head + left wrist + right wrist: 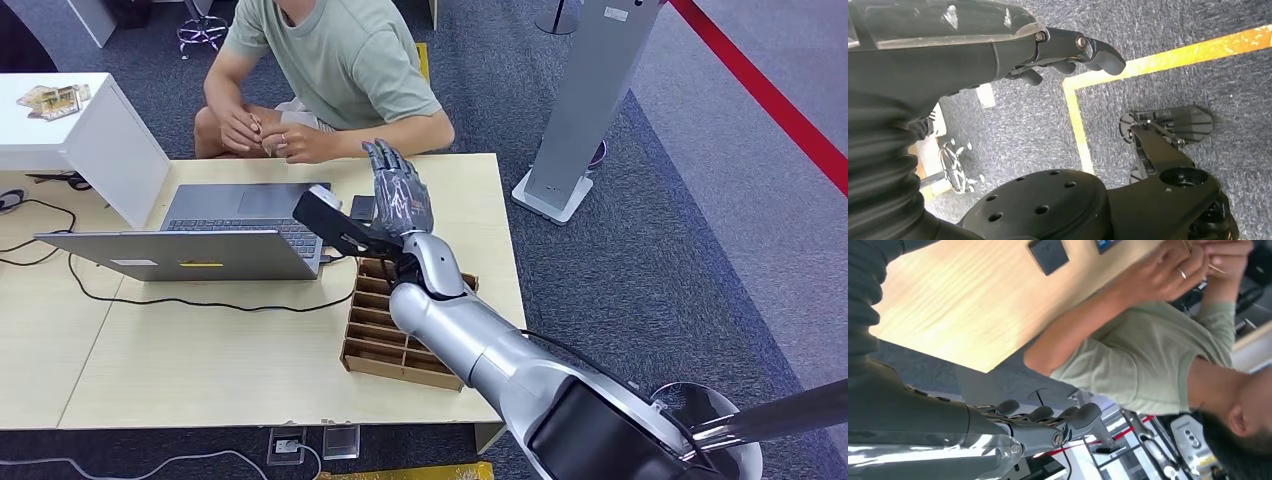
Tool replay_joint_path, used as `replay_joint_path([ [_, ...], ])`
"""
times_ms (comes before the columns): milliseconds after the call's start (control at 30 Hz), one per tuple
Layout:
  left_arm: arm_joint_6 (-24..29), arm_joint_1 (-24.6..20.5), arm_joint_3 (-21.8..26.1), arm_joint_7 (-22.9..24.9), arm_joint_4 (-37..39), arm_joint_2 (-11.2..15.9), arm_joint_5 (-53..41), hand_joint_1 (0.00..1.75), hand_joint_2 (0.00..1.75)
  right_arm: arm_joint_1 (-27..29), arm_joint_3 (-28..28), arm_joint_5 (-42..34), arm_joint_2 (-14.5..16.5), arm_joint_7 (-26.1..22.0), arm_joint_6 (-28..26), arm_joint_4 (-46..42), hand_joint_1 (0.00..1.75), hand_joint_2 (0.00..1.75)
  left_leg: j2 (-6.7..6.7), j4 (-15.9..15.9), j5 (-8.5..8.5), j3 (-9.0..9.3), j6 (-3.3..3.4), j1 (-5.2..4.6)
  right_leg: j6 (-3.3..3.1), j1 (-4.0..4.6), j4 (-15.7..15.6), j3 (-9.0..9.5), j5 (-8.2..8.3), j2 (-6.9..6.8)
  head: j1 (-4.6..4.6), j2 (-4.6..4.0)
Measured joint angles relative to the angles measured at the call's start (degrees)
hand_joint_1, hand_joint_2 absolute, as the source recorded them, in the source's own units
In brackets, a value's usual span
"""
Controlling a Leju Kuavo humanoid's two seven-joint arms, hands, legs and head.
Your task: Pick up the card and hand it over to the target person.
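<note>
One person (340, 60) sat behind one desk (200, 350), both hands pinching a small card (262, 125). The right hand (398, 195) hovered open-fingered, empty; the left hand (1068, 52) hung loosely curled, empty. One laptop (210, 240), one divider box (385, 335).

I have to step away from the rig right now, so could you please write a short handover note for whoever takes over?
Right hand: raised over the table toward the person, fingers spread, holding nothing.
Left hand: hangs at the robot's side above the floor, fingers partly curled, nothing seen in it.
Card: the person's hands pinch a thin pale thing that may be it; too small to be sure.
Done: handover looks made.
Left: confirm the card, then bring the right arm back.
</note>
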Motion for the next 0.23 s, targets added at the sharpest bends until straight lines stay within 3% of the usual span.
replay_joint_path([
  [233,0.03,0.10,0.58,-0.13,0.01,-0.06,0.90,0.00,1.75,10.39,-3.69,-4.94,-8.64,-0.91,3.23,-20.45,0.00,1.75,-0.27,0.00,-0.04,0.07,0.03,0.00,0.06,0.00,-0.10,0.18,-0.10,-0.31,0.00,0.00],
])
